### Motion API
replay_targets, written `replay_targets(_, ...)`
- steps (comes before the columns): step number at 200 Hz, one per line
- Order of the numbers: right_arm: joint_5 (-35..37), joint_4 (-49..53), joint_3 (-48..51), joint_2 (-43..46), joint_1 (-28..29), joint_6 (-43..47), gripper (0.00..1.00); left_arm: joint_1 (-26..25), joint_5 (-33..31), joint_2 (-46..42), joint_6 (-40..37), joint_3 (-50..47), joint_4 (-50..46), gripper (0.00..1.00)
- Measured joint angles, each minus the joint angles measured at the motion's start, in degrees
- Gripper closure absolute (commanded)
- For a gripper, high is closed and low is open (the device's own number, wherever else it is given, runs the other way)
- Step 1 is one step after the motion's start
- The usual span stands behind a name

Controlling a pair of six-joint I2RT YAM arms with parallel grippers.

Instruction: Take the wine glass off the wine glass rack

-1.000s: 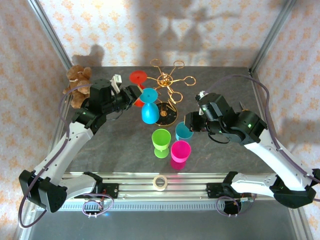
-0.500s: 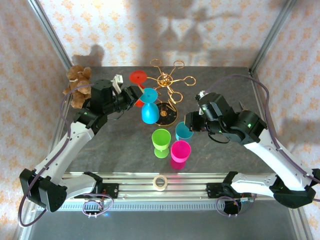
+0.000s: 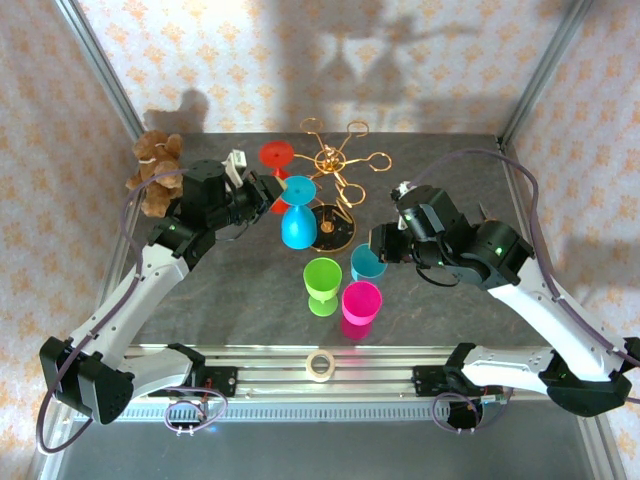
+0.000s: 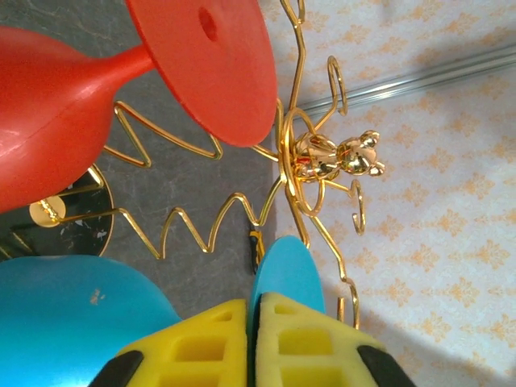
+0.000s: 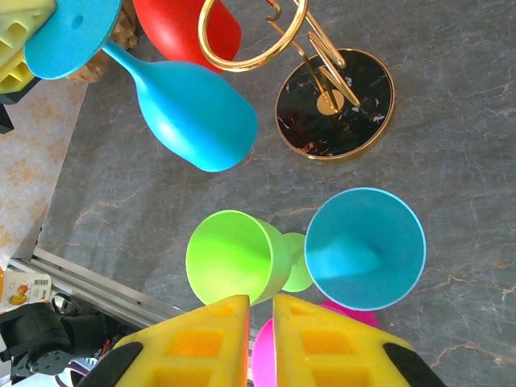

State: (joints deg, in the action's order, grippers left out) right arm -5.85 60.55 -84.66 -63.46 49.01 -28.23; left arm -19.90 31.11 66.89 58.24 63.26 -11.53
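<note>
My left gripper [image 4: 251, 310] is squeezed shut on the flat foot of the blue wine glass [image 3: 298, 226]. It hangs bowl-down at the wine glass rack's [image 3: 337, 160] left side (my side). I think I should pull away from the middle post.

Left tool [image 4: 254, 313] newly pinched shut on blue wine glass [image 3: 296, 222] foot, bowl nudged slightly left.
</note>
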Motion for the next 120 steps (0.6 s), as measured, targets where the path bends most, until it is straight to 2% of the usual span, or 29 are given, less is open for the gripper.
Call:
replay_targets(21,0.0,0.0,0.0,-0.1,-0.1,0.0,0.85,0.0,0.0,0.0,0.2,0.0,0.8,1.00)
replay_targets(120,-0.2,0.0,-0.1,-0.4,-0.1,0.0,0.85,0.0,0.0,0.0,3.8,-0.7,3.4,1.00)
